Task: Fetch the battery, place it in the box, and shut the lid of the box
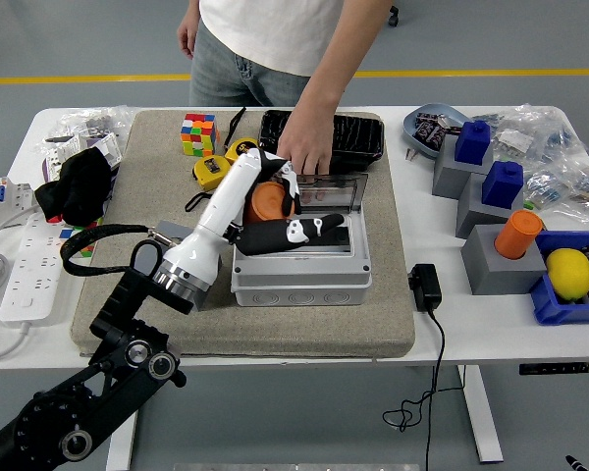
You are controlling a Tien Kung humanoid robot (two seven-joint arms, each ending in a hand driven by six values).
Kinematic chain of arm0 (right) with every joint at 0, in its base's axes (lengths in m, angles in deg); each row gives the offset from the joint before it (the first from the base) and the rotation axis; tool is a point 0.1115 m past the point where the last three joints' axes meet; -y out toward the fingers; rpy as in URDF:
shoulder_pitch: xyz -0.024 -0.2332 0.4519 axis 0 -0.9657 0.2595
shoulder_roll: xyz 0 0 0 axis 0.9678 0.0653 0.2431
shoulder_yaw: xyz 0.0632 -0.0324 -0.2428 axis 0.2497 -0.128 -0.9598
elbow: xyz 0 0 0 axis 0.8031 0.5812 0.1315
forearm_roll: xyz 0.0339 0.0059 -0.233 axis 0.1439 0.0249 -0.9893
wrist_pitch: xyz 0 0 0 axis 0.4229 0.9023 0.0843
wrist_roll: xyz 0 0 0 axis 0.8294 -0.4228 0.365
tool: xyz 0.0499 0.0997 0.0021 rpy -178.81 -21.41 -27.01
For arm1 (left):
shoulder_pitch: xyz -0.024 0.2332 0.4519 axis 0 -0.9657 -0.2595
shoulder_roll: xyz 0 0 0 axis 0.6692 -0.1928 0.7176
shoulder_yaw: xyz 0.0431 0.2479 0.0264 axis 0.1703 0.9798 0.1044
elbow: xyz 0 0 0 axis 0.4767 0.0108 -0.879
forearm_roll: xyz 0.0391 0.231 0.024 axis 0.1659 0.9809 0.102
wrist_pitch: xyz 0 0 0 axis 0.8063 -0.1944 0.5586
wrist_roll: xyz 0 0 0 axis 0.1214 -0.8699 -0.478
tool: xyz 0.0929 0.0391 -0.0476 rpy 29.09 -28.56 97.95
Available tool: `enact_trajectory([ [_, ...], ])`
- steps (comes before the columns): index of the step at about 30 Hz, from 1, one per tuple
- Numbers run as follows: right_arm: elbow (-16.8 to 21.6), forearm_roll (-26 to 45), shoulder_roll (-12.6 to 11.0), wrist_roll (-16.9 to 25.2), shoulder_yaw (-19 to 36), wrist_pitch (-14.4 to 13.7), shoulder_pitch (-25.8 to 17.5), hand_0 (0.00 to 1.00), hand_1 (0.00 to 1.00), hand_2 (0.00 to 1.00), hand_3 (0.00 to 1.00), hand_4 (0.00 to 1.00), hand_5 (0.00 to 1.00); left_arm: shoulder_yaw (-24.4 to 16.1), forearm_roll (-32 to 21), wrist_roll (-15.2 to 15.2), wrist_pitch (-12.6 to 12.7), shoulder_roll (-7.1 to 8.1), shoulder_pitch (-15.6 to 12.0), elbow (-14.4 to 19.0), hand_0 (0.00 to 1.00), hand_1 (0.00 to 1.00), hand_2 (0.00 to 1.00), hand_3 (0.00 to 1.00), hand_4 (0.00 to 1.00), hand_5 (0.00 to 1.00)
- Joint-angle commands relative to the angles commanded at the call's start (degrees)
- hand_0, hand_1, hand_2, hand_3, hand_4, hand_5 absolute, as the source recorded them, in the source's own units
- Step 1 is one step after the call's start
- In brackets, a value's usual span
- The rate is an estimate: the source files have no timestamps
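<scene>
Orange battery (269,202) over open box (300,265)

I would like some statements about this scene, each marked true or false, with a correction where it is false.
1. The left hand holds the orange battery over the grey box. True.
2. The box's lid is closed. False: it stands open, and a person's hand rests at its top edge.
3. A lemon lies in the blue bin at the right. True.
4. The robot's right hand works beside the box. False: it is not in view.
5. A colourful cube sits on the mat. True.
</scene>
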Motion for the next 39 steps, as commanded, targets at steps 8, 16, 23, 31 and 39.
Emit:
enact_trajectory([
  [8,-0.1,0.5,-0.2,0.0,-1.0,-0.1,0.1,0.779,0.689,0.661,0.647,0.998,0.884,9.6,-2.5,2.1,2.0,0.43,5.5,-8.4,0.056,0.002,0.002,0.002,0.941,0.404],
  [16,0.0,0.7,-0.3,0.0,-1.7,0.1,0.3,0.778,0.689,0.662,0.645,0.998,0.88,12.9,-3.6,3.8,3.7,-1.1,9.9,-16.4,0.056,0.002,0.002,0.002,0.938,0.41],
  [23,-0.1,0.8,-0.4,0.0,-2.0,0.1,0.3,0.779,0.689,0.662,0.642,0.998,0.874,12.3,-3.9,5.0,5.1,-3.19,12.4,-22.9,0.057,0.002,0.004,0.002,0.935,0.415],
  [31,0.0,0.8,-0.3,-0.1,-2.2,0.2,0.4,0.779,0.688,0.662,0.639,0.998,0.865,10.8,-2.2,5.6,5.9,-5.03,14.8,-29.0,0.057,0.002,0.005,0.002,0.933,0.419],
  [39,0.0,0.8,-0.3,-0.2,-2.2,0.3,0.4,0.778,0.687,0.662,0.636,0.998,0.861,10.9,1.8,5.4,5.6,-5.5,15.8,-33.0,0.069,0.002,0.009,0.011,0.943,0.443],
])
